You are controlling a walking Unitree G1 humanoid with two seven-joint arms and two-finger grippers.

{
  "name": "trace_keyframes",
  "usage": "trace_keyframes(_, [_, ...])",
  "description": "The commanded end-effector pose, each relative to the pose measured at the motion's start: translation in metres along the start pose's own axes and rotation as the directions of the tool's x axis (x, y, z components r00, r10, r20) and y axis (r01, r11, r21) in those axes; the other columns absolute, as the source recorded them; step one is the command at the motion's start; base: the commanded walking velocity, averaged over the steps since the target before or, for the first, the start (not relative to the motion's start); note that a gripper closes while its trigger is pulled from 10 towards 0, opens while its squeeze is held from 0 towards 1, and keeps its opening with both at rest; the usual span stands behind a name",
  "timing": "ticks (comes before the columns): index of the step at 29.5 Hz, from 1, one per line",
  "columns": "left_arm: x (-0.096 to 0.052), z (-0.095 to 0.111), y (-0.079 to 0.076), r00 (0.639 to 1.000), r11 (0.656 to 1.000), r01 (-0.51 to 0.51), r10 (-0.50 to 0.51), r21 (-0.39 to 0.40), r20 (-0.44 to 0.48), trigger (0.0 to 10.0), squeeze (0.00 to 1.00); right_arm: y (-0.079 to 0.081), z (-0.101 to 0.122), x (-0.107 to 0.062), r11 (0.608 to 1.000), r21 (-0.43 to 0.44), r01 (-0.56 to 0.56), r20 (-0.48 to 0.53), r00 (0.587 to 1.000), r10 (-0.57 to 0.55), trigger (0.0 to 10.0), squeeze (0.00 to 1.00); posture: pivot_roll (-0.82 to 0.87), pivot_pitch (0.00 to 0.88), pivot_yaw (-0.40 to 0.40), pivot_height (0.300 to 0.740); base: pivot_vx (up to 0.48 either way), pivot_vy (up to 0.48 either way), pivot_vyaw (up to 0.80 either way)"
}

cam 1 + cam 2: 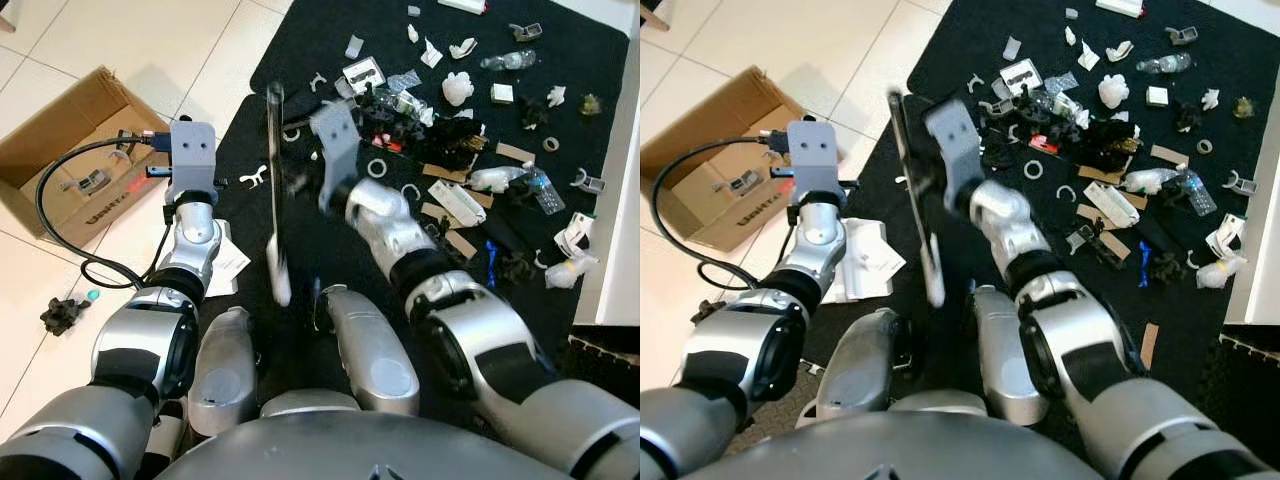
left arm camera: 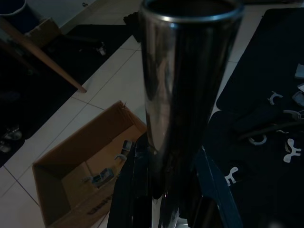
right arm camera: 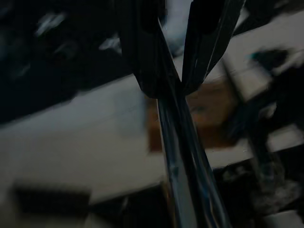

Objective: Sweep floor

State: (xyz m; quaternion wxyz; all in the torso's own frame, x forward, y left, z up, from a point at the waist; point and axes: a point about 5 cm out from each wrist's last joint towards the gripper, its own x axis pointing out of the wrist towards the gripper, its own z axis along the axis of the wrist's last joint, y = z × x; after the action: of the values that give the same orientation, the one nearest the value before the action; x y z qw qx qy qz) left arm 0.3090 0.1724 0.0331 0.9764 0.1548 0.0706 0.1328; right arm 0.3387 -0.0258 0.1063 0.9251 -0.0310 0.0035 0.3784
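The right gripper (image 3: 171, 83) is pinching a thin metal broom handle (image 1: 275, 190) between its two black fingers (image 3: 142, 52), above the black mat (image 1: 300, 60) strewn with litter (image 1: 460, 140). The left gripper (image 2: 161, 199) is almost still beside the cardboard box (image 1: 70, 160); a shiny tube (image 2: 185, 85) is running between its fingers, gripped low.

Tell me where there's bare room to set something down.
Free: pale tiles beyond the cardboard box, and the black mat's near-left strip. Crowded: the mat's middle and right, heaped with debris.
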Motion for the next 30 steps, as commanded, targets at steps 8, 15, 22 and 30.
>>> trace_keyframes(8, [-0.013,-0.032,0.005,0.990,0.996,0.034,-0.022,0.086,-0.139,10.0,0.00,-0.040,0.022,-0.009,0.929,-0.324,0.182,0.042,0.983,-0.178,10.0,0.00,-0.03,0.160,-0.054,0.740,0.000,0.000,0.00])
trace_keyframes(15, [-0.013,-0.032,0.006,0.990,0.995,0.034,-0.021,0.089,-0.139,10.0,0.00,-0.028,-0.015,-0.016,0.893,-0.417,0.169,-0.095,0.969,-0.227,10.0,0.00,-0.03,0.161,-0.051,0.740,0.000,0.000,0.00])
trace_keyframes(22, [-0.013,-0.031,0.006,0.990,0.995,0.030,-0.018,0.090,-0.137,10.0,0.00,-0.011,-0.030,-0.015,0.861,-0.495,0.116,-0.138,0.968,-0.209,10.0,0.00,-0.02,0.164,-0.050,0.740,0.000,0.000,0.00])
trace_keyframes(30, [-0.012,-0.031,0.006,0.990,0.995,0.032,-0.019,0.091,-0.138,10.0,0.00,0.024,-0.046,-0.014,0.871,-0.467,-0.151,-0.240,0.970,0.040,10.0,0.00,-0.03,0.167,-0.048,0.740,0.000,0.000,0.00])
